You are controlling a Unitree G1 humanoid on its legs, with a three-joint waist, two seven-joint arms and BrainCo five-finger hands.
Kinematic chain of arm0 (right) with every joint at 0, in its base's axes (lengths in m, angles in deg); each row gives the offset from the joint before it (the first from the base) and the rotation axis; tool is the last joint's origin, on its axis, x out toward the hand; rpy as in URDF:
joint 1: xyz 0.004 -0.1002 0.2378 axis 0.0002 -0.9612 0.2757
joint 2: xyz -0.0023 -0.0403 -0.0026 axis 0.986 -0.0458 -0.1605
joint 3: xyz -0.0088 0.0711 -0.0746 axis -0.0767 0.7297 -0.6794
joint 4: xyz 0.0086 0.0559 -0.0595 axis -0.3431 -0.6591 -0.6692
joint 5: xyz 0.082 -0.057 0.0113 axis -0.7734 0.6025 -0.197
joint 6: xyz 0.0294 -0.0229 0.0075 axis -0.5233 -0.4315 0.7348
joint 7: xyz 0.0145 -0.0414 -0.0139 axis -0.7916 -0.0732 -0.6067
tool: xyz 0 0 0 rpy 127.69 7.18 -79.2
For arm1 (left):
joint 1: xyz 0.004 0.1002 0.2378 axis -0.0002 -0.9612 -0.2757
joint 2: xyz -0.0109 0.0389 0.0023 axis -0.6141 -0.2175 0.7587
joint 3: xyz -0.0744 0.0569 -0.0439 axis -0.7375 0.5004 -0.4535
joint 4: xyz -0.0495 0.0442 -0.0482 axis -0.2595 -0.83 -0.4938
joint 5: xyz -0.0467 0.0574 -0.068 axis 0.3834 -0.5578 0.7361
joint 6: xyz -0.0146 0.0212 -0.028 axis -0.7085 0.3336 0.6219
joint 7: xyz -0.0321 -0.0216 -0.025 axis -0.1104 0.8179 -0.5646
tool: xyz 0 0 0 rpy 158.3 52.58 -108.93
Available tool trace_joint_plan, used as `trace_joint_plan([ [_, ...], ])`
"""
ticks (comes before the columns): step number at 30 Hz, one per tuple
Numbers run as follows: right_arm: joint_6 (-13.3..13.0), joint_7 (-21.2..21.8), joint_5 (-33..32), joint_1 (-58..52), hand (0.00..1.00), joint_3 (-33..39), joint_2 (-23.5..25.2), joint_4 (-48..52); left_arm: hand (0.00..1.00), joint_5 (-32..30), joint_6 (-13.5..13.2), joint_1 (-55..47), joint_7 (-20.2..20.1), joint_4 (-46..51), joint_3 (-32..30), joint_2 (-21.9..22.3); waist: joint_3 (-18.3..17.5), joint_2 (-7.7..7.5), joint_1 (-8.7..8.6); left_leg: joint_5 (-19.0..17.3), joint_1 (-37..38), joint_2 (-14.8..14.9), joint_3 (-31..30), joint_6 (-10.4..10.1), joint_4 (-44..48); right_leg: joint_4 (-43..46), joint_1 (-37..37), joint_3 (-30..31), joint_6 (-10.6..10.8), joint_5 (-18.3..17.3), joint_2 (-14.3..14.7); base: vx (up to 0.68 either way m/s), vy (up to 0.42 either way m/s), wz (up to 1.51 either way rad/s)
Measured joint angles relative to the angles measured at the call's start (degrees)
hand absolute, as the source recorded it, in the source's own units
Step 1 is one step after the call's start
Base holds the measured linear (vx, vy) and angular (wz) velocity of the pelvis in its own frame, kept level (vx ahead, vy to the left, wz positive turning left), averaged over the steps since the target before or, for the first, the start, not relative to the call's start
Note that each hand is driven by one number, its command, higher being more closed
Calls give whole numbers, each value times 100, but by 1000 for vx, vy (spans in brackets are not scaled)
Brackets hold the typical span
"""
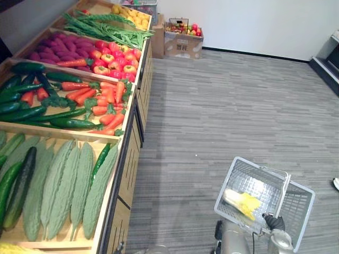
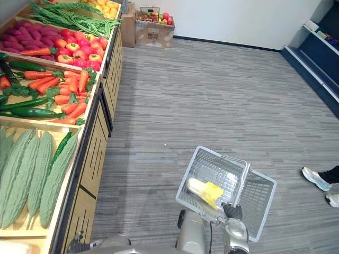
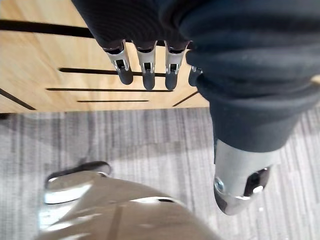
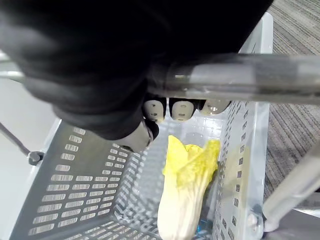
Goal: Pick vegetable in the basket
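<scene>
My right hand (image 4: 180,109) is curled round the metal handle (image 4: 240,77) of a grey plastic basket (image 1: 259,182) that hangs low at my right side above the floor. Its dark fingers (image 2: 232,210) grip the handle at the basket's near edge. Inside the basket lies a pale yellow cabbage (image 1: 241,202), also seen from close (image 4: 187,190). My left hand (image 3: 145,70) hangs with straight fingers, holding nothing, in front of the wooden front of the produce stand (image 3: 50,60).
A long wooden produce stand (image 1: 130,153) runs along the left, holding bitter gourds (image 1: 63,185), cucumbers (image 1: 32,112), carrots (image 1: 106,100), red fruit (image 1: 114,58) and green beans (image 1: 106,26). A cardboard box (image 1: 183,39) stands at the far wall. A person's shoes (image 2: 318,180) show at right.
</scene>
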Motion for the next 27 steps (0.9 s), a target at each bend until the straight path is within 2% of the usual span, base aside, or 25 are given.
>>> trace_joint_plan([
  [2, 32, 20, 21, -52, 100, 151, 174, 14, 0, -6, -31, 12, -1, 49, -262, 229, -13, -29, 103, -296, 207, 34, 26, -410, 81, -2132, 434, -82, -9, 42, -67, 292, -255, 4],
  [4, 77, 36, 124, -61, 100, 156, 233, 12, 0, -12, -34, -3, -7, 50, -355, 314, -30, -43, 153, -547, 226, 125, -17, -597, 197, -2785, 586, -51, 0, 38, -90, 298, -346, 8],
  [5, 105, 79, 169, -81, 100, 163, 231, -30, 0, -12, -34, -7, -4, 47, -364, 304, -90, -96, 192, -705, 226, 184, -64, -793, 247, -2882, 597, -73, 21, 20, -130, 327, -407, 7],
  [6, 118, 104, 179, -92, 100, 166, 207, -65, 0, -11, -30, -1, 2, -1, -372, 310, -119, -85, 221, -773, 233, 244, -113, -874, 250, -2864, 592, -110, 346, -196, -97, 340, -418, 9],
  [7, 109, 107, 200, 2, 100, 237, 97, -142, 0, -18, -16, 96, -4, -211, -420, 418, -192, 226, 227, -731, 198, 530, -227, -872, 207, -2619, 500, -399, 245, -513, 148, 275, -313, 11],
  [8, 104, 107, 208, 43, 100, 311, 41, -181, 0, -22, -26, 115, 2, -234, -429, 447, -205, 278, 220, -609, 225, 573, -354, -780, 167, -2426, 412, -449, 180, -691, 176, 436, -483, 11],
  [9, 133, 113, 209, 116, 100, 377, -77, -372, 0, -15, -26, 110, 12, -299, -441, 470, -206, 330, 224, -244, 200, 660, -708, -840, 311, -2108, 386, -509, 22, -960, 252, 458, -507, 6],
  [11, 144, 115, 211, 99, 100, 374, -138, -520, 0, -16, -27, 95, 12, -377, -420, 475, -238, 375, 212, 132, -104, 728, -1092, -913, 987, -2064, 585, -654, -91, -1213, 338, 378, -422, 25],
  [12, 148, 115, 213, 34, 100, 370, -158, -670, 0, -12, -41, 134, 12, -374, -386, 483, -211, 336, 132, 807, -672, 757, -1444, -1085, 2071, -2271, 957, -877, -187, -1310, 410, 290, -285, 45],
  [13, 176, 111, 212, 32, 100, 364, -166, -720, 0, -15, -43, 140, 9, -370, -343, 469, -204, 327, 129, 1000, -875, 772, -1503, -1234, 2510, -2408, 1132, -932, -214, -1323, 439, 403, -385, 43],
  [14, 228, 104, 211, -12, 100, 325, -189, -730, 0, -30, -59, 131, 4, -341, -285, 450, -200, 331, 135, 933, -1208, 777, -1506, -1355, 3217, -2694, 1481, -993, -245, -1307, 522, 247, -207, 14],
  [15, 232, 106, 211, -42, 100, 265, -217, -748, 0, -39, -63, 130, -2, -341, -263, 449, -198, 330, 138, 858, -1352, 751, -1461, -1407, 3438, -2835, 1651, -1019, -257, -1299, 548, 300, -209, 10],
  [18, 239, 101, 214, -28, 100, 143, -336, -852, 0, -57, -84, 129, 2, -287, -162, 424, -190, 321, 201, 445, -1878, 470, -1093, -1289, 3440, -3377, 2255, -1070, -264, -1302, 586, 299, -109, 5],
  [19, 250, 102, 215, -4, 100, 146, -351, -924, 0, -57, -85, 134, 1, -272, -130, 414, -187, 320, 256, 313, -2036, 373, -930, -1248, 2980, -3554, 2409, -1060, -282, -1314, 584, 262, 34, -6],
  [21, 277, 99, 218, 2, 100, 148, -333, -926, 0, -58, -84, 132, 4, -273, -128, 413, -182, 322, 270, 325, -2096, 224, -733, -1179, 1814, -3771, 2603, -1070, -214, -1288, 544, 224, 120, -3],
  [22, 288, 96, 217, -13, 100, 150, -331, -924, 0, -68, -64, 130, 8, -283, -124, 413, -173, 343, 262, 609, -2057, 104, -649, -1021, 810, -3904, 2733, -1109, -92, -1293, 515, 261, 206, 12],
  [23, 294, 78, 219, -38, 100, 161, -364, -918, 0, -103, -63, 130, 10, -293, -109, 428, -144, 424, 268, 1348, -2021, 58, -504, -879, 92, -4034, 2894, -1193, 76, -1302, 526, 284, 228, 13],
  [24, 320, 69, 217, -43, 100, 160, -341, -920, 0, -103, -63, 130, -3, -295, -115, 448, -121, 380, 305, 1466, -1951, 14, -413, -720, 11, -4074, 2983, -1198, 172, -1280, 478, 257, 185, 25],
  [25, 327, 68, 216, -53, 100, 149, -254, -892, 0, -114, -57, 118, 10, -285, -115, 363, -157, 258, 308, 1523, -1852, -187, -299, -693, -209, -4244, 3100, -1267, 255, -1224, 345, 331, 165, 37],
  [26, 315, 67, 215, -82, 100, 154, -155, -798, 0, -129, -35, 148, 9, -272, -79, 227, -157, 24, 304, 1531, -1892, -462, -230, -605, -348, -4528, 3199, -1417, 396, -1130, 129, 319, 144, 46],
  [27, 315, 65, 215, -67, 100, 160, -129, -782, 0, -145, -28, 163, 3, -276, -69, 195, -145, -33, 305, 1520, -1941, -519, -127, -567, -323, -4619, 3243, -1454, 471, -1063, 65, 343, 189, 47],
])
